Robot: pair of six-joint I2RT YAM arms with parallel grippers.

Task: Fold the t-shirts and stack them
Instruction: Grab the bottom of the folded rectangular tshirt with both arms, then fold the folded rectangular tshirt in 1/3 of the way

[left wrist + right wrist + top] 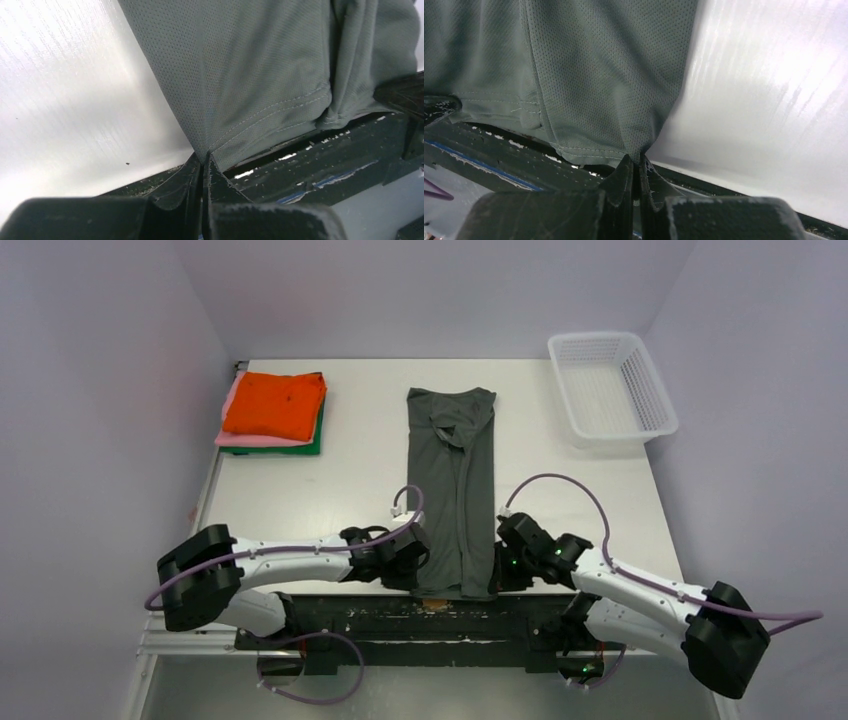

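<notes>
A dark grey t-shirt [455, 490] lies as a long narrow strip down the middle of the table, its hem at the near edge. My left gripper [418, 578] is shut on the hem's left corner [206, 156]. My right gripper [500, 575] is shut on the hem's right corner [640, 155]. In both wrist views the mesh cloth [250, 75] [599, 75] rises from the pinched fingertips. A stack of folded t-shirts sits at the back left: orange [275, 403] on top, pink [235, 438] under it, green [312, 444] at the bottom.
A white mesh basket [610, 388] stands at the back right corner. The table's dark front rail [440, 612] runs just below the hem, between the two arm bases. Pale walls close in on three sides.
</notes>
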